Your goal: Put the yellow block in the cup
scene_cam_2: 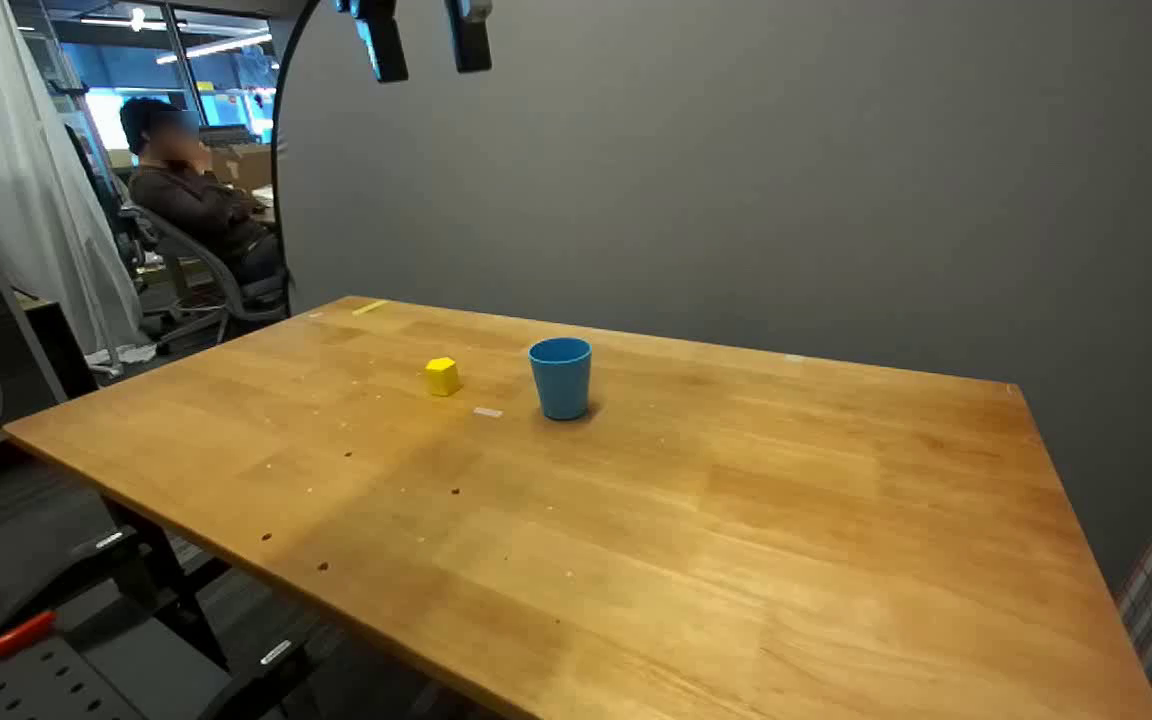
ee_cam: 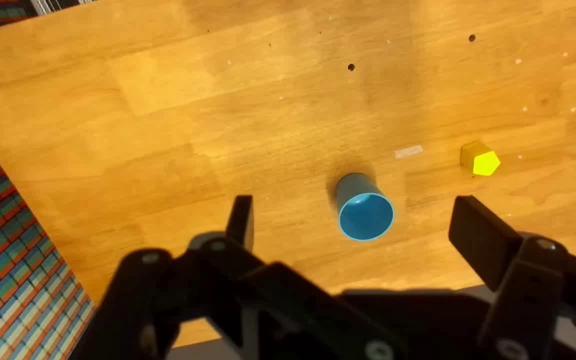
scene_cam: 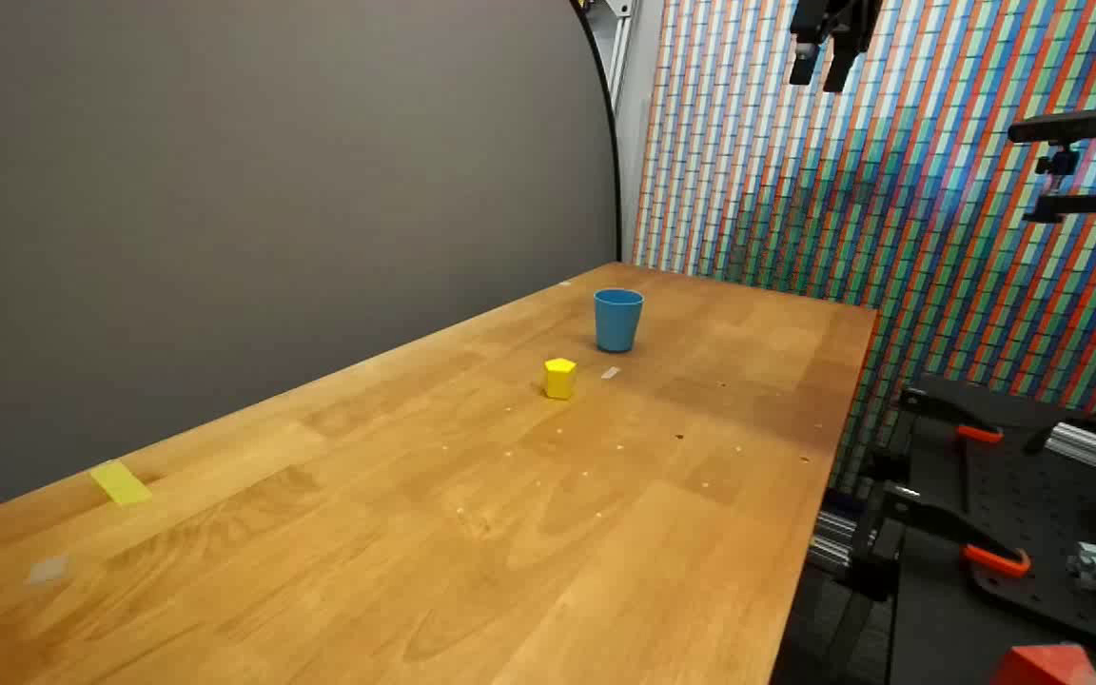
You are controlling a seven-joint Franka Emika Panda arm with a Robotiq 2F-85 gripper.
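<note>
The yellow block (scene_cam: 559, 380) is small and pentagonal, and stands upright on the wooden table. It also shows in an exterior view (scene_cam_2: 442, 377) and at the right in the wrist view (ee_cam: 486, 163). The blue cup (scene_cam: 617, 323) stands upright a short way from the block, also in an exterior view (scene_cam_2: 563, 382). In the wrist view the cup (ee_cam: 366, 217) shows its open top, and its visible inside looks empty. My gripper (scene_cam: 819, 78) is high above the table, also in an exterior view (scene_cam_2: 433, 70). Its fingers (ee_cam: 350, 202) are wide apart with nothing between them; the cup lies far below.
The wooden table (scene_cam: 472, 533) carries a flat yellow tape patch (scene_cam: 121, 482) at its far end. A grey backdrop (scene_cam: 272, 190) stands along one long edge. Black clamps with orange tips (scene_cam: 995, 559) sit beside the opposite edge. A camera on an arm (scene_cam: 1076, 124) stands near the patterned wall.
</note>
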